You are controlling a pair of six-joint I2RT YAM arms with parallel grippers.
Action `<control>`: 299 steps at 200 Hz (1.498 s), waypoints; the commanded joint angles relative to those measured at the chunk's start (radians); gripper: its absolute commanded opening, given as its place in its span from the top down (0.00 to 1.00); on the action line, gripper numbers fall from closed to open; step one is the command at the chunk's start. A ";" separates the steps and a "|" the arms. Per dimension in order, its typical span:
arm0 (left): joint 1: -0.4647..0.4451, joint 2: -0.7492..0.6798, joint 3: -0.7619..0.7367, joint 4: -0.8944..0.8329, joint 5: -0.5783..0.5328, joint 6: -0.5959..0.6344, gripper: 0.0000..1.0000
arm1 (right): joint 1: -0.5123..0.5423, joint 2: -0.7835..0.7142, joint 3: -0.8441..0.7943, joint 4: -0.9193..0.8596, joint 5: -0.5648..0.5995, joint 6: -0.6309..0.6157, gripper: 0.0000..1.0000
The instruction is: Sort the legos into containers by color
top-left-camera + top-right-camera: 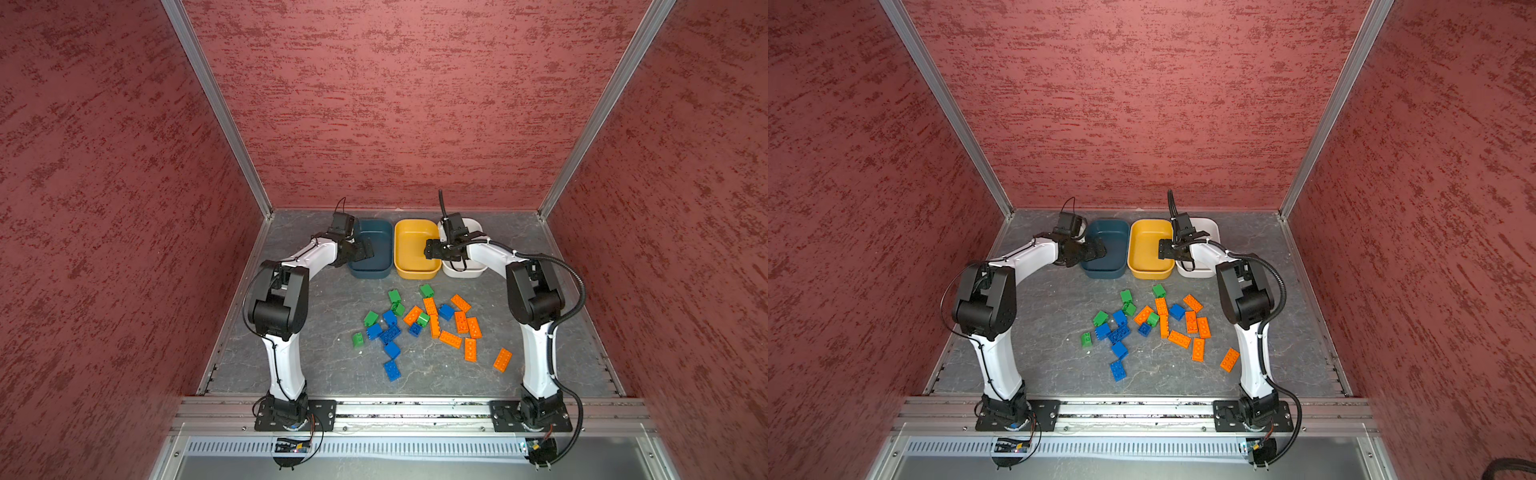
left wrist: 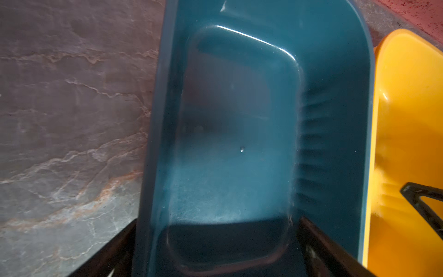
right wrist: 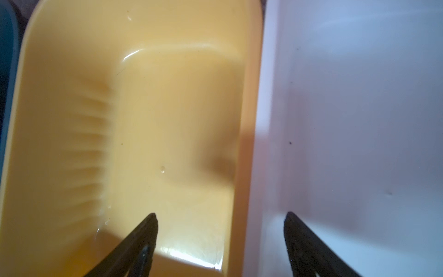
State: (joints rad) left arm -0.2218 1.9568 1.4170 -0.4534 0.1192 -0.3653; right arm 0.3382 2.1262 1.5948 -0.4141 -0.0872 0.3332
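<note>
Studded orange, blue and green legos litter the desk; at 12 o'clock sit a glossy teal tub, mustard tub and white tub. The left jaws and right jaws are spread.

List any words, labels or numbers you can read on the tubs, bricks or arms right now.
None can be read.
Teal tub, yellow tub, white tub: plain plastic, no print.
Bricks: studs only.
Circuit boards below the arm bases: too small to read.

Glossy smooth plastic containers, studded plastic legos, matt stone-look tabletop, rough red walls.
</note>
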 commanded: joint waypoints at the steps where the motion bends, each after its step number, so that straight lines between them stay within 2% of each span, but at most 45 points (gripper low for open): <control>1: 0.001 -0.070 -0.023 0.004 -0.047 0.013 0.01 | -0.001 -0.154 -0.061 -0.025 0.070 0.010 0.08; 4: 0.001 -0.076 -0.028 0.004 -0.056 0.013 0.00 | -0.001 -0.179 -0.083 -0.022 0.079 0.011 0.02; 7: 0.001 -0.081 -0.031 0.005 -0.063 0.011 0.01 | -0.001 -0.188 -0.095 -0.021 0.082 0.014 0.02; 57: -0.013 -0.199 -0.117 0.049 -0.155 -0.022 0.01 | -0.001 -0.527 -0.412 0.001 0.191 0.131 0.01; 81: -0.040 -0.263 -0.160 0.078 -0.195 -0.033 0.01 | -0.001 -0.692 -0.542 -0.100 0.273 0.236 0.01; 105: -0.084 -0.327 -0.220 0.136 -0.210 -0.066 0.01 | -0.001 -0.841 -0.652 -0.225 0.262 0.266 0.01; 123: -0.126 -0.360 -0.271 0.192 -0.215 -0.091 0.01 | -0.001 -0.949 -0.746 -0.319 0.281 0.387 0.01; 150: -0.188 -0.387 -0.297 0.200 -0.310 -0.096 0.01 | -0.001 -1.085 -0.888 -0.450 0.251 0.574 0.01; 174: -0.219 -0.406 -0.306 0.208 -0.367 -0.061 0.01 | -0.001 -1.137 -0.975 -0.549 0.218 0.682 0.01; 199: -0.229 -0.418 -0.308 0.209 -0.408 -0.049 0.01 | -0.001 -1.167 -1.025 -0.524 0.152 0.667 0.01; 237: -0.232 -0.418 -0.308 0.216 -0.414 -0.061 0.01 | 0.001 -1.127 -1.038 -0.519 0.178 0.641 0.01; 256: -0.233 -0.411 -0.302 0.213 -0.414 -0.063 0.01 | 0.004 -1.116 -1.071 -0.517 0.163 0.668 0.06; 299: -0.235 -0.396 -0.291 0.209 -0.417 -0.063 0.01 | 0.008 -1.142 -1.136 -0.504 0.152 0.693 0.25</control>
State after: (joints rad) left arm -0.4503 1.5574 1.1145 -0.2607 -0.2771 -0.4309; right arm 0.3397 0.9989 0.4732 -0.9161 0.0677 0.9928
